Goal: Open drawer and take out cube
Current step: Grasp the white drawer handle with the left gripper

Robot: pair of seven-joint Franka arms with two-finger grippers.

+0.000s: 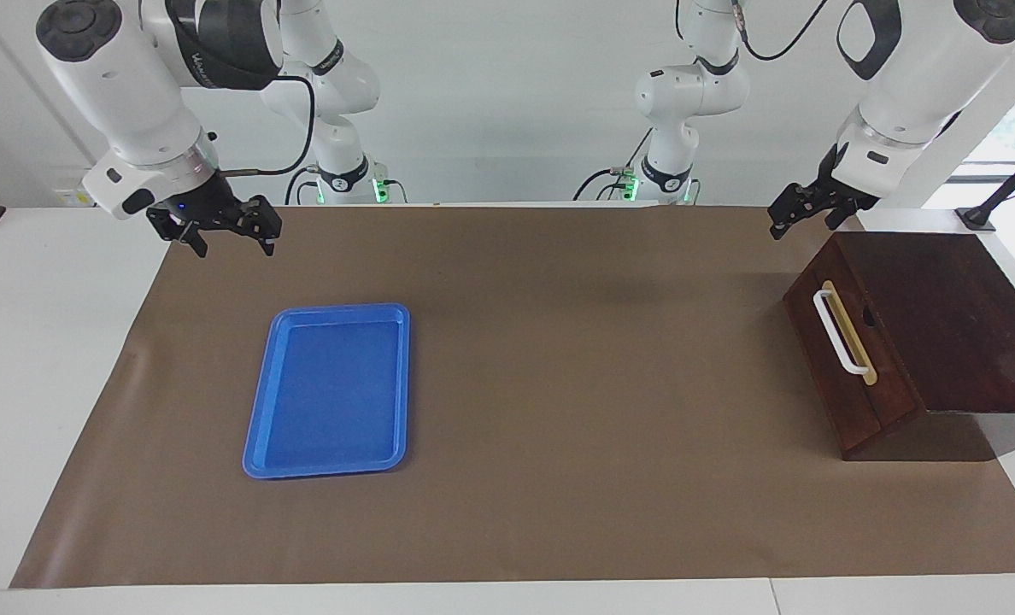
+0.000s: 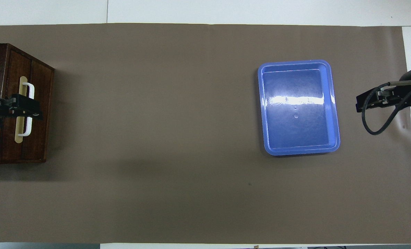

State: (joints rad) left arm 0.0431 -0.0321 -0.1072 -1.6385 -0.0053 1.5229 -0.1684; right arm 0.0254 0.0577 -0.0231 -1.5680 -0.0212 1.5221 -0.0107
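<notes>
The drawer [image 1: 849, 376] is shut in its dark wooden box [image 1: 943, 316] at the left arm's end of the table. Its white bar handle [image 1: 841, 335] faces the middle of the table. The drawer also shows in the overhead view [image 2: 39, 114]. The cube is hidden. My left gripper [image 1: 802, 226] is open and hangs in the air above the drawer front, clear of the handle. In the overhead view it [image 2: 37, 107] covers the handle's middle. My right gripper [image 1: 232, 243] is open and empty, raised at the right arm's end of the table.
A flat blue tray [image 1: 328, 389] lies empty on the brown mat [image 1: 559, 384], toward the right arm's end; it also shows in the overhead view [image 2: 299, 107]. The white table [image 1: 46, 342] borders the mat.
</notes>
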